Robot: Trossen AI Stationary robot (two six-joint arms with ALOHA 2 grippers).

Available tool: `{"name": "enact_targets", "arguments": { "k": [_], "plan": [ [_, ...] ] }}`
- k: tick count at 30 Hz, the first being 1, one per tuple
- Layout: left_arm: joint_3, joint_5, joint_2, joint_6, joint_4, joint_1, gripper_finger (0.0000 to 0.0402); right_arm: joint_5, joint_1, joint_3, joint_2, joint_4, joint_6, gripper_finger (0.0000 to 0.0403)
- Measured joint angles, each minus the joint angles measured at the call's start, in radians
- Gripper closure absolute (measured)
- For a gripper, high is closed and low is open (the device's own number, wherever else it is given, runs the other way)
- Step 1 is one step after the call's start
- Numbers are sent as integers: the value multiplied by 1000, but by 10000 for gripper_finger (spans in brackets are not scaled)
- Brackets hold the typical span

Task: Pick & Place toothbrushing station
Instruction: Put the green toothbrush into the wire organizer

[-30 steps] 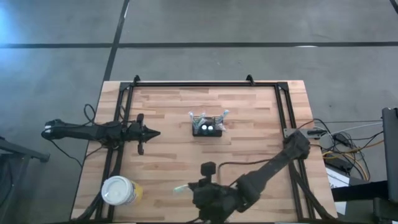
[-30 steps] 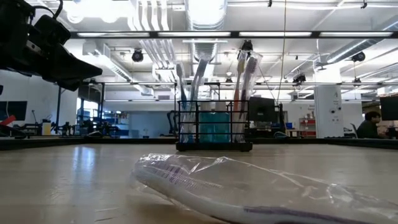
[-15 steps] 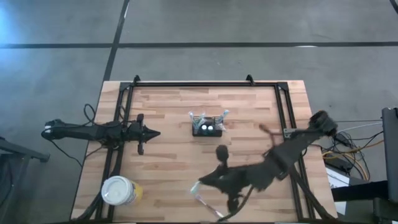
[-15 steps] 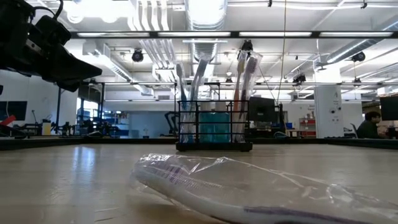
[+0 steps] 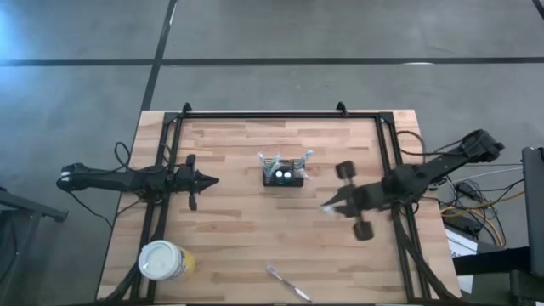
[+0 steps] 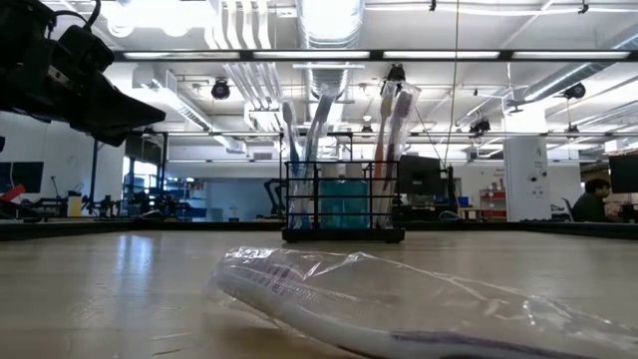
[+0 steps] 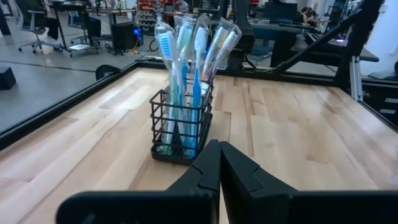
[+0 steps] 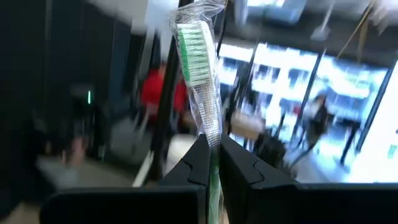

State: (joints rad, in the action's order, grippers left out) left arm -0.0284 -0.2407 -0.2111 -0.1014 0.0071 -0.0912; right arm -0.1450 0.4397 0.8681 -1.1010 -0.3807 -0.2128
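Bright ceiling strip lights [image 6: 329, 55] flood the lab in even white light, leaving glare on the wooden surface [image 6: 120, 264]. The plastic-wrapped toothbrush [image 6: 399, 304] nearest the low camera is out of focus, and the room behind the right wrist camera smears into motion blur.

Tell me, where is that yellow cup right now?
In the high view the yellow cup stands at the table's near-left corner, below the left gripper.
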Motion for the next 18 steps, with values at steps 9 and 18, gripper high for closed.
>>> {"name": "enact_targets", "arguments": {
  "k": [9,18],
  "plan": [
    [0,-3,0,8,23,0,396,-62,0,-354,301,-169,35,390],
    [0,-24,0,95,117,0,396,-65,-13,-653,540,-298,42,391]
  ]
}}
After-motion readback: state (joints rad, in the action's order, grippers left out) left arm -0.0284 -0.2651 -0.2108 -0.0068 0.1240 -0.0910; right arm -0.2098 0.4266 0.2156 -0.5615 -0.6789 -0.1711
